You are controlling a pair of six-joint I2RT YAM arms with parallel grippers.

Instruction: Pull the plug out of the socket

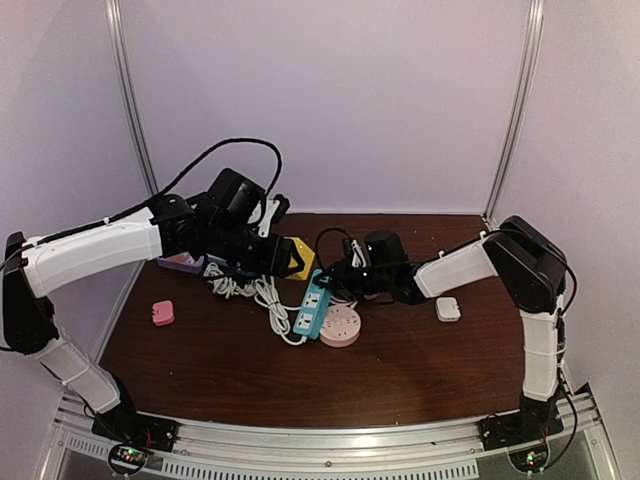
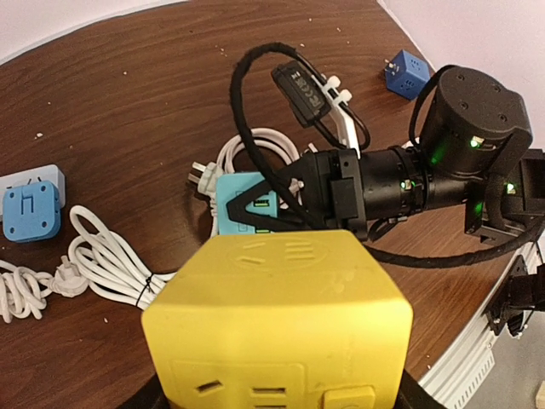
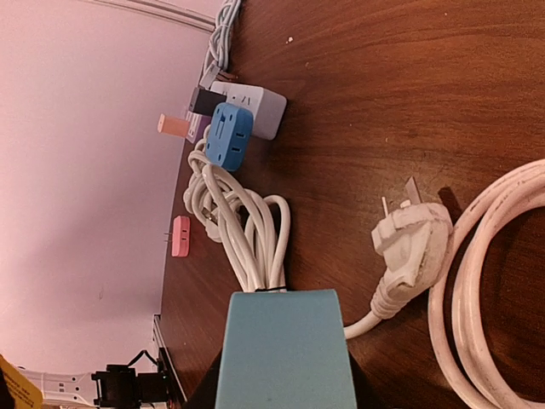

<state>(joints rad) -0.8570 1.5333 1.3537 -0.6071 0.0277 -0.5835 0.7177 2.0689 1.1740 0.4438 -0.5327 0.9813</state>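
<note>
Left gripper: clamped on yellow socket cube. Right gripper: closed around the end of teal strip. White plug: lying loose on bench just beside strip, prongs bare, cord coiled alongside.

No legible text; tiny unreadable print on black adapter.

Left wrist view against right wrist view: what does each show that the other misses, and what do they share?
Only the left wrist view shows the small blue cube and the right arm's black wrist. Only the right wrist view shows the pink block. Both show the teal power strip, the blue adapter on its white block, and the white cable bundle.
</note>
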